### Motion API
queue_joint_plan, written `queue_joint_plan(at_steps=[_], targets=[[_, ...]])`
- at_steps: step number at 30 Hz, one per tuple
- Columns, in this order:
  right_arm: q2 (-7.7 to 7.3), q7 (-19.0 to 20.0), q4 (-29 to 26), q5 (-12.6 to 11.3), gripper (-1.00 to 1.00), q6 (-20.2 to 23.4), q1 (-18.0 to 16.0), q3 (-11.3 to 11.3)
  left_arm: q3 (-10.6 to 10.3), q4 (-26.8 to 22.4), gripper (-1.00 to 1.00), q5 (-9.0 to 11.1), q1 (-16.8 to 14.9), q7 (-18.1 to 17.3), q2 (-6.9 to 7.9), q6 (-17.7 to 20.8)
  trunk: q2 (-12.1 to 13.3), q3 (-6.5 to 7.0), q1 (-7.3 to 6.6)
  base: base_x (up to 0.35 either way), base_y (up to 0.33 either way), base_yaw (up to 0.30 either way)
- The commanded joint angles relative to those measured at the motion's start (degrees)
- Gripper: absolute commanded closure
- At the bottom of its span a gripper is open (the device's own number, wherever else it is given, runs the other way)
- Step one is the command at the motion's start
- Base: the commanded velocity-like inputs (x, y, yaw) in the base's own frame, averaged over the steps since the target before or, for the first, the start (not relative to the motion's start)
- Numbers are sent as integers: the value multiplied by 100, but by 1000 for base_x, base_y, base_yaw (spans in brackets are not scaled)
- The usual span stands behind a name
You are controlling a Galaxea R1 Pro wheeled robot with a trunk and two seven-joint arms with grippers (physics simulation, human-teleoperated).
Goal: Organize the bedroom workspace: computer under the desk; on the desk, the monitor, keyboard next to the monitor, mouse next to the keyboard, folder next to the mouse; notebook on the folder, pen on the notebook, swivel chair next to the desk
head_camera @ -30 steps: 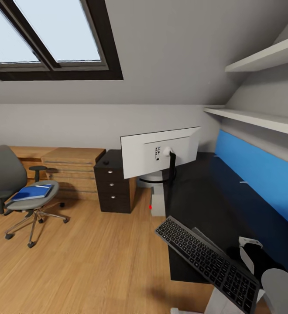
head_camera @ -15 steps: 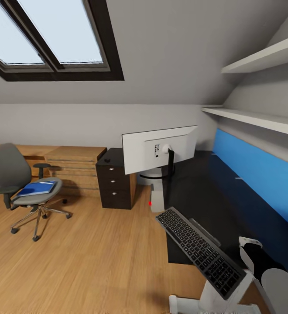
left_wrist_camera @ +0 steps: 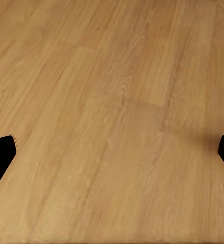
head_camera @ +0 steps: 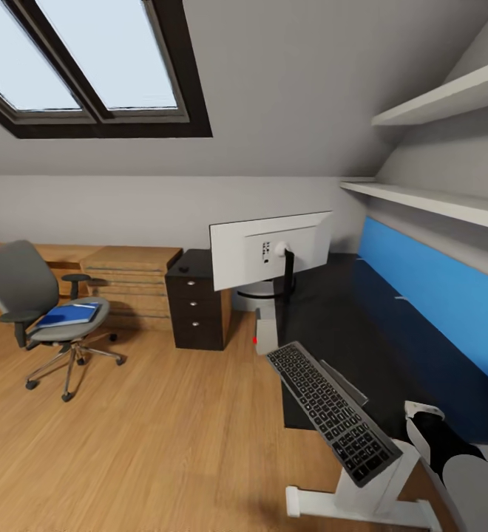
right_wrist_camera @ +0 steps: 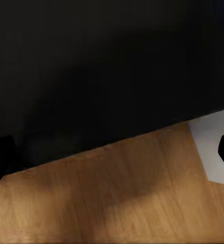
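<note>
The monitor [head_camera: 270, 250] stands at the far end of the black desk [head_camera: 362, 347], its white back towards me. Under that end stands the grey computer [head_camera: 268, 334]. The keyboard [head_camera: 331, 410] lies slanted at the desk's near left corner, overhanging the edge. The blue folder [head_camera: 68, 315] rests on the seat of the swivel chair [head_camera: 22, 284], far left on the floor. A small dark oval, maybe the mouse [head_camera: 183, 269], sits on a black drawer unit [head_camera: 197, 310]. My right gripper [right_wrist_camera: 113, 155] is open above the desk's edge. My left gripper [left_wrist_camera: 113, 152] is open over bare floor.
Low light-wood cabinets [head_camera: 129, 277] line the back wall behind the chair. Two white shelves [head_camera: 436, 203] hang over the desk's blue back panel [head_camera: 436, 288]. A white desk leg [head_camera: 362, 499] stands below the keyboard. My right arm [head_camera: 451, 458] hangs beside the desk's near end. Wood floor [head_camera: 163, 428] spreads left.
The whole picture has shifted: the camera has drawn back and turned left a little, bringing the white desk leg into view. The things themselves have not visibly moved.
</note>
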Motion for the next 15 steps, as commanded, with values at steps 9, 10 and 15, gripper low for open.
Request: queue_joint_plan(at_steps=[9,10,15], targets=[[4,9,-40,14,-100,10,-3,-33,7,3,-100,14,-3,-3,-3,-19,-4,-7,-2,-97,46,0],[4,21,-89,6,-100,-10,-3,-43,5,3,-100,14,-3,-3,-7,-19,-4,-7,-2,-8,4,0],[4,35,-452,-67,-100,-158,-1,-87,2,8,-100,13,-3,-1,-11,-16,-4,-7,-2,-3,2,0]])
